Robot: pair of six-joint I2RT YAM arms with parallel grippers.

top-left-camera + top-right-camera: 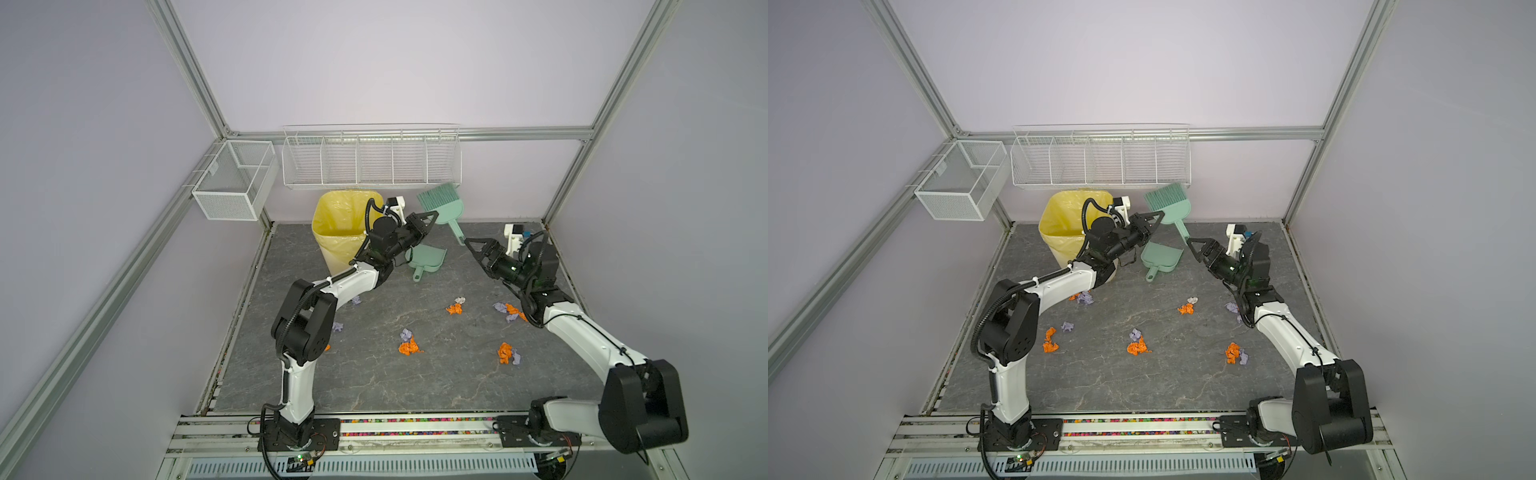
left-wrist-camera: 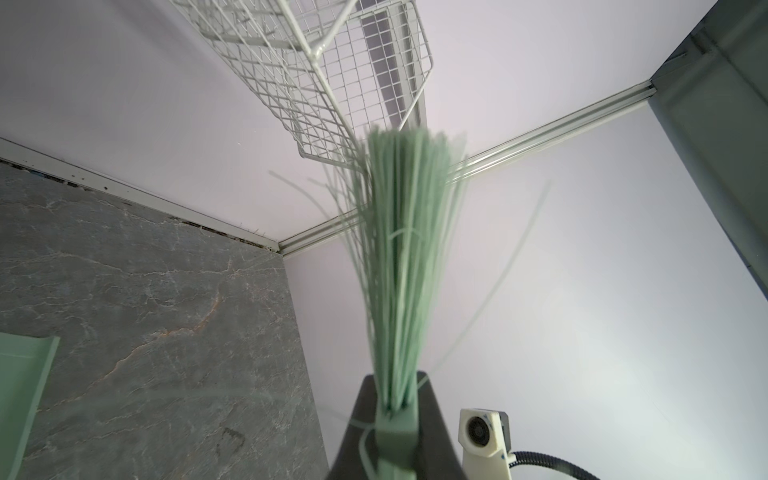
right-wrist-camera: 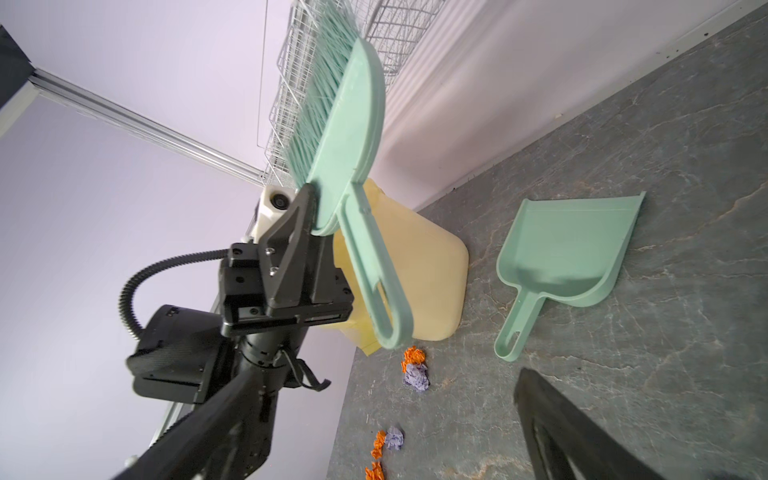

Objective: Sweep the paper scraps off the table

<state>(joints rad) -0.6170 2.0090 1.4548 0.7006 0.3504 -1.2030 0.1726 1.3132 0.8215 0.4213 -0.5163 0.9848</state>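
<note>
My left gripper [image 1: 432, 216] [image 1: 1156, 216] [image 2: 395, 399] [image 3: 309, 208] is shut on the head of a mint green brush [image 1: 441, 199] [image 1: 1169, 203] [image 2: 407, 249] [image 3: 349, 124]. It holds the brush above the back of the table [image 1: 374, 382], bristles up against the wire basket and handle slanting down to the right. My right gripper [image 1: 471, 246] [image 1: 1192, 244] is open and empty, its tips just beside the handle's end. Both of its fingers [image 3: 552, 424] show in the right wrist view. Orange and lavender paper scraps [image 1: 409, 345] [image 1: 1138, 347] [image 3: 415, 370] lie scattered over the table's middle and sides.
A mint green dustpan [image 1: 430, 259] [image 1: 1163, 257] [image 3: 569, 249] [image 2: 20, 395] lies flat below the brush. A yellow-lined bin [image 1: 340, 224] [image 1: 1059, 224] [image 3: 419, 282] stands at the back left. White wire baskets [image 1: 370, 162] [image 1: 232, 183] hang on the back wall and left rail.
</note>
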